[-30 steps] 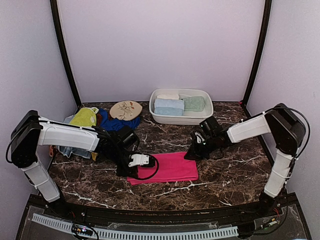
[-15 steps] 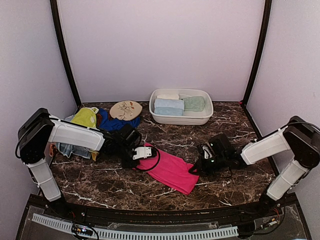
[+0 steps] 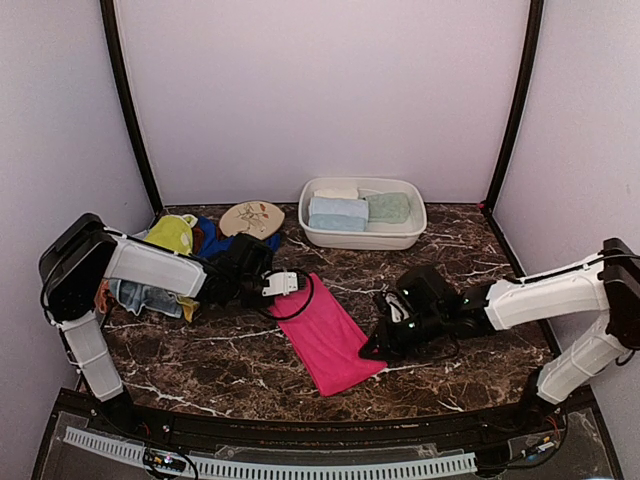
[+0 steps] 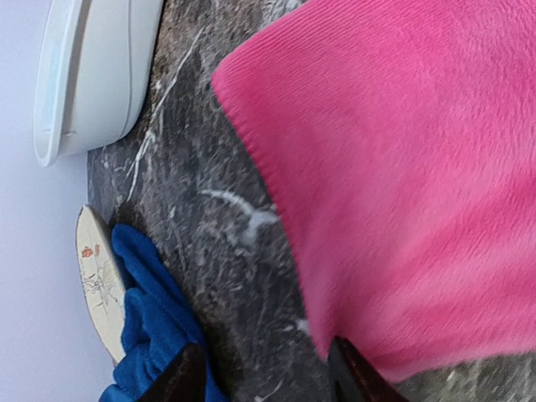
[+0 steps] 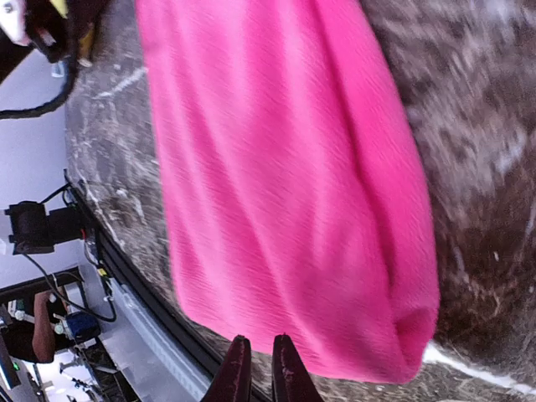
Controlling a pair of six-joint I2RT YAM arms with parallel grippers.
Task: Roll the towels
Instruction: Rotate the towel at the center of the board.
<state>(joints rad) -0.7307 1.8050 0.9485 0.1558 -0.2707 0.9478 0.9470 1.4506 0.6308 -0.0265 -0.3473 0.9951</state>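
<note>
A hot pink towel [image 3: 325, 335] lies flat and slanted on the dark marble table, its far end by my left gripper [image 3: 283, 284] and its near right corner by my right gripper [image 3: 375, 345]. In the left wrist view the jaws [image 4: 268, 377] stand wide open; one finger [image 4: 352, 381] touches the pink towel's [image 4: 402, 184] edge. In the right wrist view the towel [image 5: 276, 167] has a fold along one side. The right gripper [image 5: 261, 368] is shut at its near edge, with no cloth visible between the tips.
A white basin [image 3: 360, 240] at the back holds rolled pale blue [image 3: 338, 213] and mint [image 3: 388, 207] towels. At the left lies a pile: yellow-green [image 3: 170, 235], royal blue [image 3: 230, 247], pale blue [image 3: 150, 300]. An oval floral disc [image 3: 252, 219] lies beside it.
The pink towel has swung from lying sideways to slanting towards the front edge. My left gripper moved back with its far end; my right gripper moved left and nearer along its near end.
</note>
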